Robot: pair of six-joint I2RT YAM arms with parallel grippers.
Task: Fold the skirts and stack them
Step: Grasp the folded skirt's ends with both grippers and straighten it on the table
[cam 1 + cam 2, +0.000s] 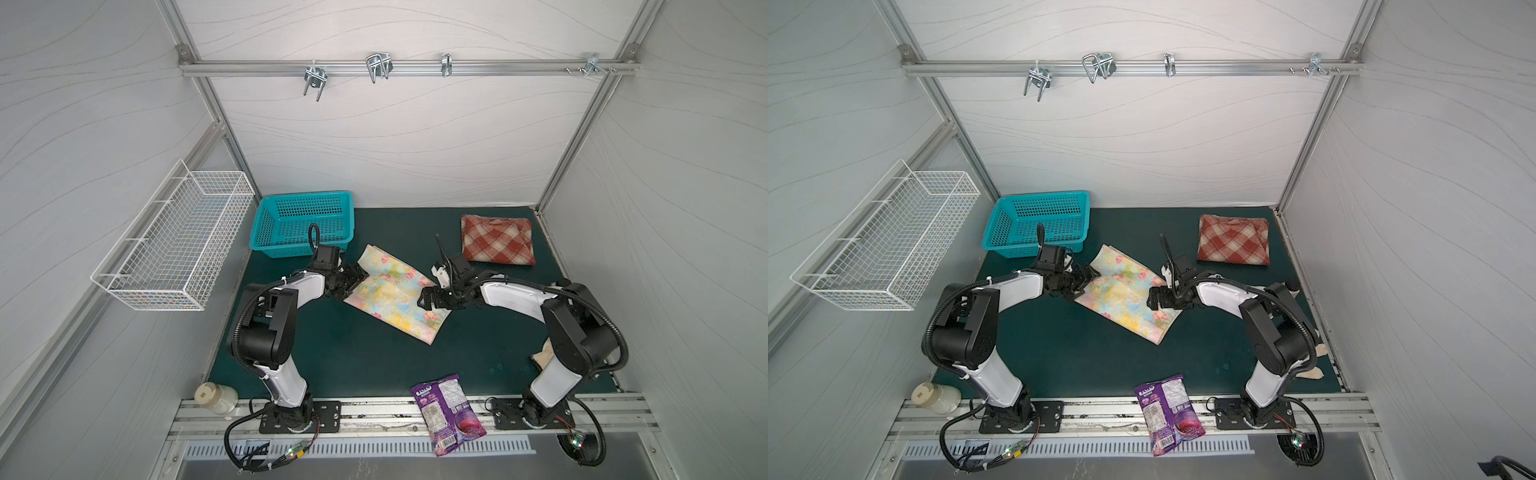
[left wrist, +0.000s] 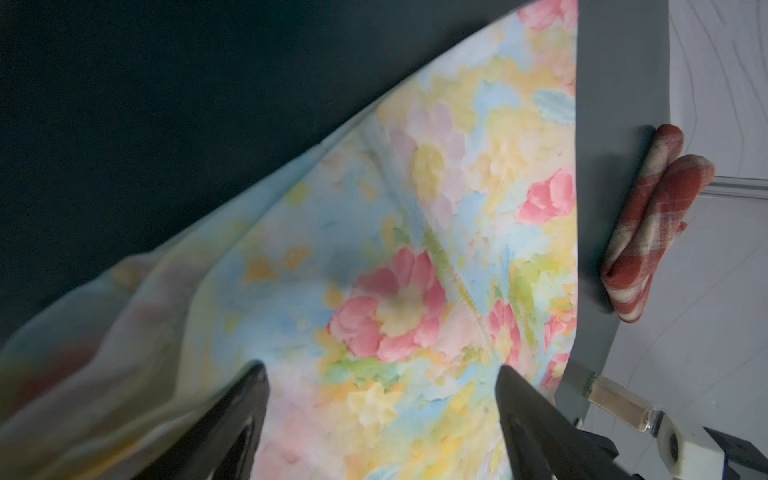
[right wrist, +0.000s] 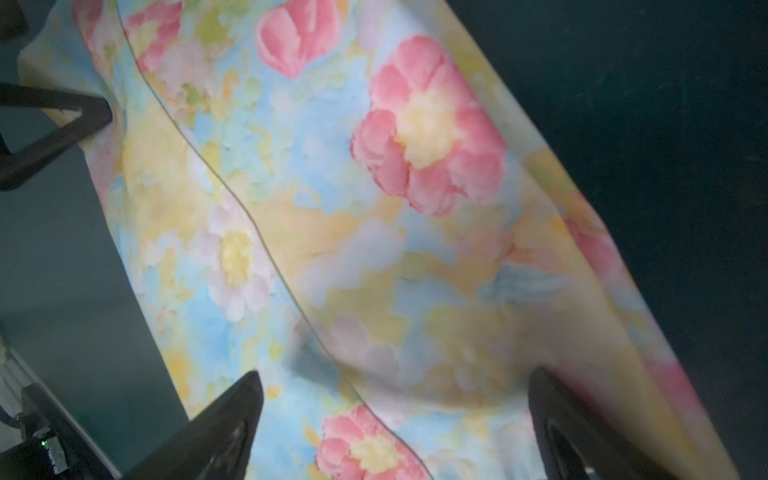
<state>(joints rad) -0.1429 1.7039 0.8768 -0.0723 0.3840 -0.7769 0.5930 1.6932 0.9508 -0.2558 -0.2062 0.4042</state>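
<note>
**Green surface, floral skirt lying between two released sets of jaws**

Green matting covers the surface (image 1: 332,357), which fills the floor of a white-walled booth. A white wire basket (image 1: 174,245) hangs on the left wall. The left arm (image 1: 299,286) and right arm (image 1: 511,291) both bend inward from the near rail toward the middle. A teal basket (image 1: 266,232) stands at the far left corner of the surface.

The floral skirt (image 1: 395,291) lies mid-surface in both top views (image 1: 1125,293). It is folded into an oblong set on a diagonal, with one layer's edge running across it. The plaid skirt (image 1: 496,240) lies folded at the far right corner, well apart from the floral skirt and not stacked with it. The left wrist view shows it edge-on (image 2: 648,224) beyond the floral cloth (image 2: 395,249).

A purple snack bag (image 1: 451,409) lies half on the near rail. A pale jar (image 1: 216,397) stands upright at the near left corner.

The left jaws sit at the floral skirt's left edge, spread wide and gripping nothing, with cloth showing in the gap. The right jaws hang over its right edge, also spread and released. The flowered fabric (image 3: 374,249) lies flat beyond them.
</note>
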